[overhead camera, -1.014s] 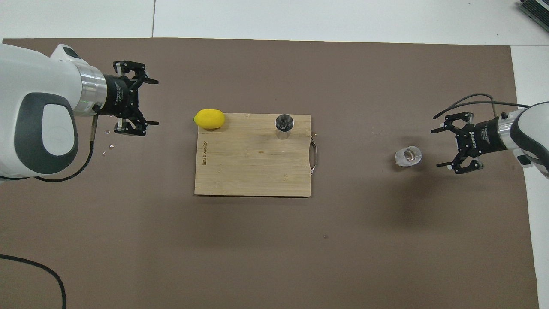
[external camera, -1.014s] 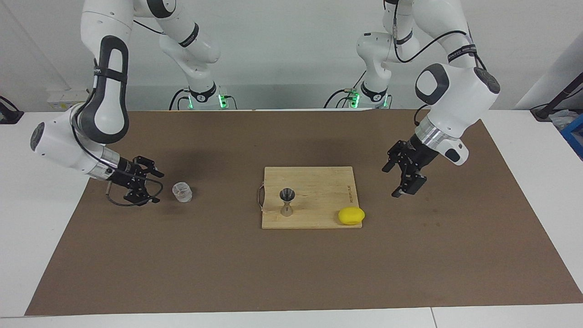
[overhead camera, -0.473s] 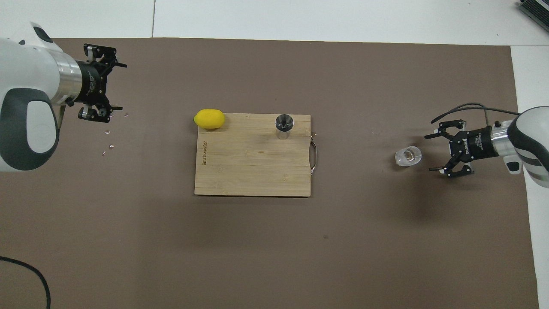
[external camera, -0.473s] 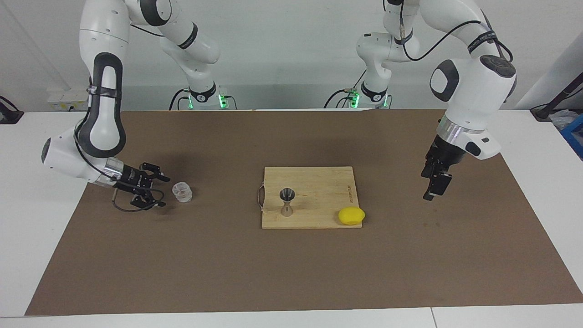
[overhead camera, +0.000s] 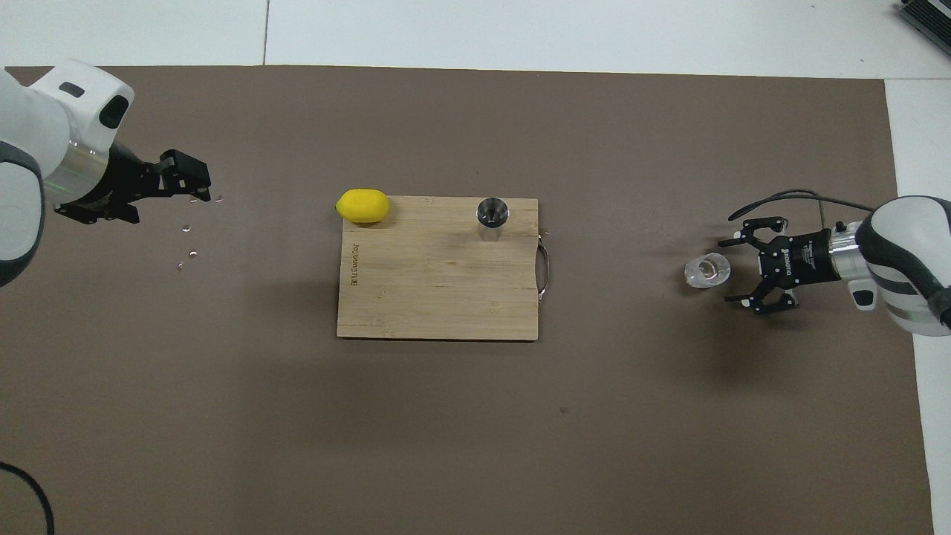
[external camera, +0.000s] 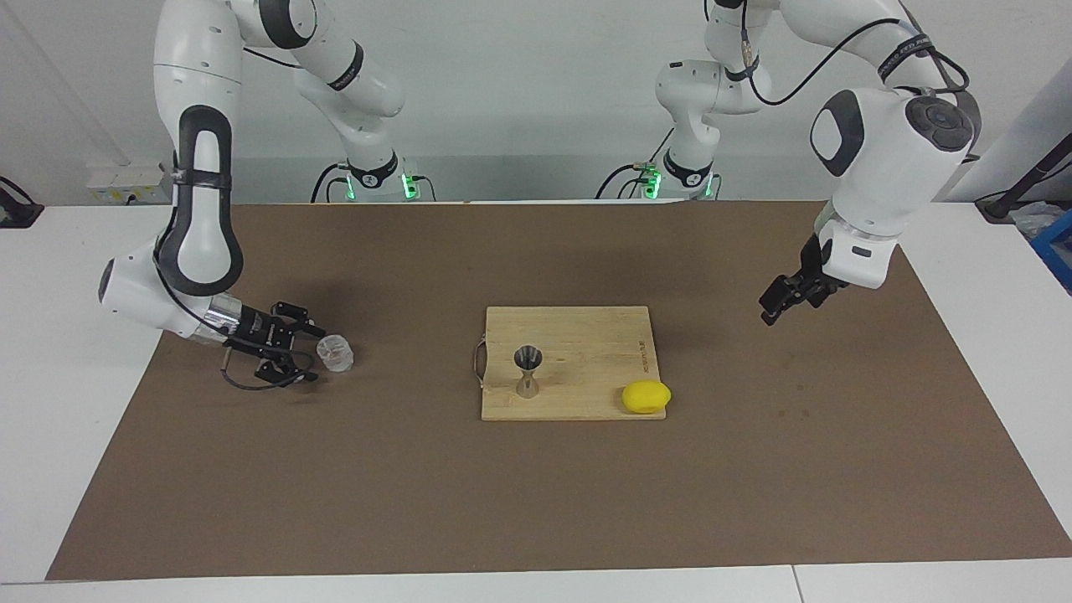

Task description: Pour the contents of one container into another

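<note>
The clear glass tumbler stands on the brown mat toward the right arm's end of the table. My right gripper is low beside it, open, its fingertips just short of the glass and not touching it. The silver jigger stands upright on the wooden cutting board, at the board's edge farther from the robots. My left gripper hangs open and empty over the mat toward the left arm's end.
A yellow lemon lies at the board's corner farther from the robots, toward the left arm's end. The board's metal handle faces the tumbler. Small water drops dot the mat under the left gripper.
The right gripper has dropped lower and slid toward the tumbler. The left arm has lifted and swung away from the board, its wrist turning so the gripper shows edge-on.
</note>
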Motion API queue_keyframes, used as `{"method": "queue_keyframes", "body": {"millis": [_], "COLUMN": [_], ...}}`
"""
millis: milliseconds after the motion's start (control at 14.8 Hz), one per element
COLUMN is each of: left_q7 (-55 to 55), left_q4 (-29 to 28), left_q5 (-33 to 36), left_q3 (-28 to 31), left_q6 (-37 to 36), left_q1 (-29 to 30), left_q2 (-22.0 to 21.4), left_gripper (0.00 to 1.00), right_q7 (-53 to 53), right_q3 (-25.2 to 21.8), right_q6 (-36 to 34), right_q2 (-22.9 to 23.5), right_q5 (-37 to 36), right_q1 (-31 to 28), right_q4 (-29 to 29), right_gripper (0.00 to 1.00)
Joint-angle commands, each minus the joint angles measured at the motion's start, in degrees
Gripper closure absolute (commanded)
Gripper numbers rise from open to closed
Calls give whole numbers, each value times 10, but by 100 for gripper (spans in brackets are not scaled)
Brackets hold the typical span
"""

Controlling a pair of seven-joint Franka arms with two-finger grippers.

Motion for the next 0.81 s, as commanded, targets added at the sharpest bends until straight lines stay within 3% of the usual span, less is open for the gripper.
{"method": "queue_keyframes", "body": {"millis": [0,473,608,743], "left_q7": [122,202,198,198], "left_q4": [-21,27,32,29], "left_q5": [17,36,34,34], "left_q3": [-4,-10,-10,-17], "left_q6": [-54,-161,-159,-166], "left_q1": [27,37,34,42], "left_q2": [-60,-78,-77,-80], "left_gripper": [0,0,0,0], "right_q7": [-17,-24,-25,-21], "right_q3": [5,5,5,5], "right_q6": [11,7,6,1], "right_q2": [-12,-13,-13,-13], "right_q5": [44,45,51,67], "right_q1": [-1,6,6,6], "right_q4": [-23,-25,-25,-24], "right_gripper": [0,3,33,74]}}
